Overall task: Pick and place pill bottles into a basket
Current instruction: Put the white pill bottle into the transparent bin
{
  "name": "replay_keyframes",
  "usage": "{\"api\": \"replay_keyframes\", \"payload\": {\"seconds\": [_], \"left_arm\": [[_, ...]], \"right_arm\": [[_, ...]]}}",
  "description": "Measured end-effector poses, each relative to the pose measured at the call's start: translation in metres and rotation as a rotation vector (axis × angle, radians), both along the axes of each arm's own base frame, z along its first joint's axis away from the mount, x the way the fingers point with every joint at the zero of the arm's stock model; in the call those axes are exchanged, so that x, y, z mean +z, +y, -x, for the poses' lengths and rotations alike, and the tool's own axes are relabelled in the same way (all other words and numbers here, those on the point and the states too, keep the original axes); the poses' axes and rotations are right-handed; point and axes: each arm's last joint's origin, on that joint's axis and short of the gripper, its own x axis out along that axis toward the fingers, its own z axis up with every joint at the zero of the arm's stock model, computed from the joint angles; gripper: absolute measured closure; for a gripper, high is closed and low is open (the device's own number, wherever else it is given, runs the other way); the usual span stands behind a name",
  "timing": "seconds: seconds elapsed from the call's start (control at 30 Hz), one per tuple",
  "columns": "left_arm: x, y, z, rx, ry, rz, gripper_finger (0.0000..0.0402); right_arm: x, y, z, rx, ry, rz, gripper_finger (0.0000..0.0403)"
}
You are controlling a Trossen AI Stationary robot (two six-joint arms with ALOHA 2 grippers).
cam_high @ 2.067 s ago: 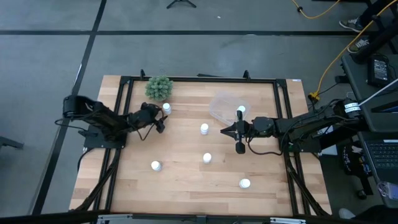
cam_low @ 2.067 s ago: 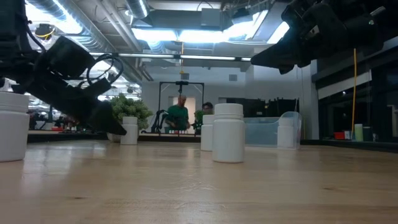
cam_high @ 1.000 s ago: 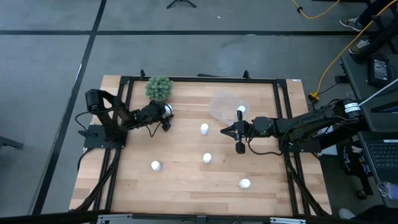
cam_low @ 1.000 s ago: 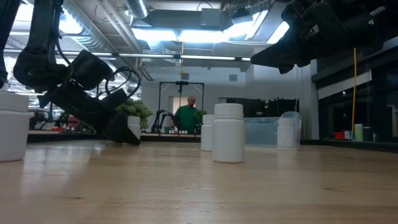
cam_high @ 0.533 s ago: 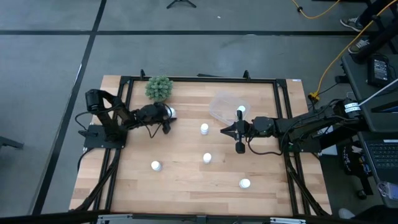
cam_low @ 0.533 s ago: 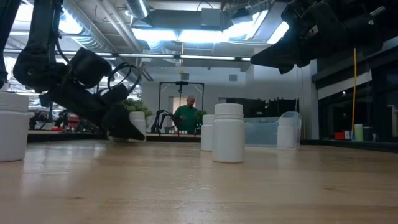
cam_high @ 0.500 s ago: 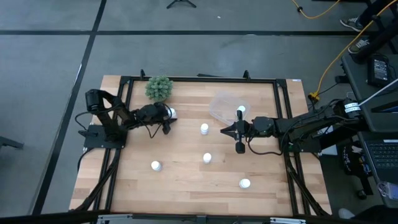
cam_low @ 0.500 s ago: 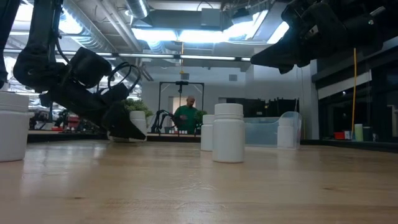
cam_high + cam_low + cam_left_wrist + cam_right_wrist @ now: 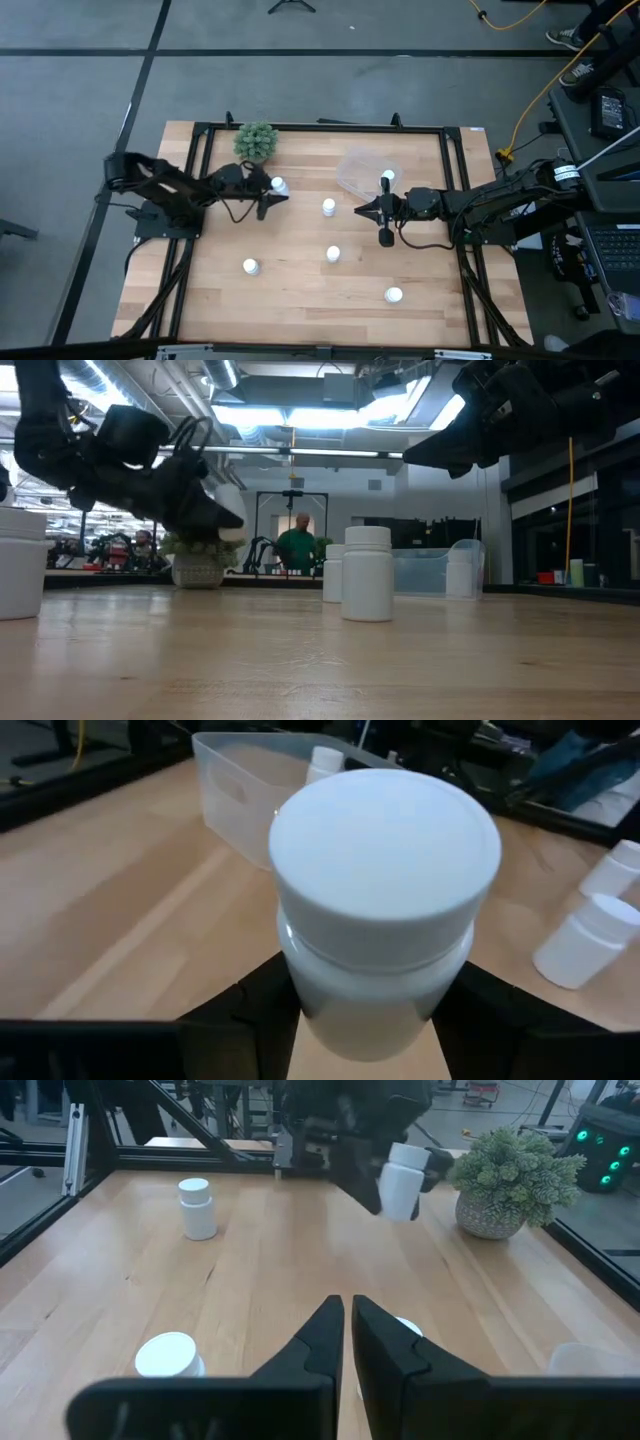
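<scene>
White pill bottle (image 9: 385,910) gripped by left gripper (image 9: 268,193), lifted off table (image 9: 300,290) nr plant (image 9: 256,141). Right gripper (image 9: 347,1330) idle, clenched, empty. Next: carry across to basket (image 9: 358,172), one bottle (image 9: 387,177) already inside.

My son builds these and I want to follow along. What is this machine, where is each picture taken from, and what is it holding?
It is a robot with two dark arms at a wooden table. One picture looks straight down, one looks level across the tabletop, and two come from cameras on the arms' wrists.

The left end effector grips one pill bottle around its body and holds it above the table, as the low view shows. The right end effector hangs shut and empty over the middle.

One bottle stands in the clear basket. Four bottles stand loose on the wood, such as one near the front. A small green plant sits at the back.
</scene>
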Motion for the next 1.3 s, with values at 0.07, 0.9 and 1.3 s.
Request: {"api": "replay_keyframes", "payload": {"seconds": [0.07,0.9,1.3], "left_arm": [[0.004,-0.003,-0.001,-0.014,0.02,0.007,0.0218],[0.123,-0.045,0.025,-0.244,0.016,-0.275,0.0218],[0.124,-0.057,0.03,-0.223,0.03,-0.236,0.0217]], "right_arm": [[0.0,0.0,0.0,0.0,0.0,0.0,0.0373],[0.0,0.0,0.0,-0.001,-0.004,-0.004,0.0373],[0.012,0.0,-0.002,-0.005,-0.129,-0.043,0.0373]]}}
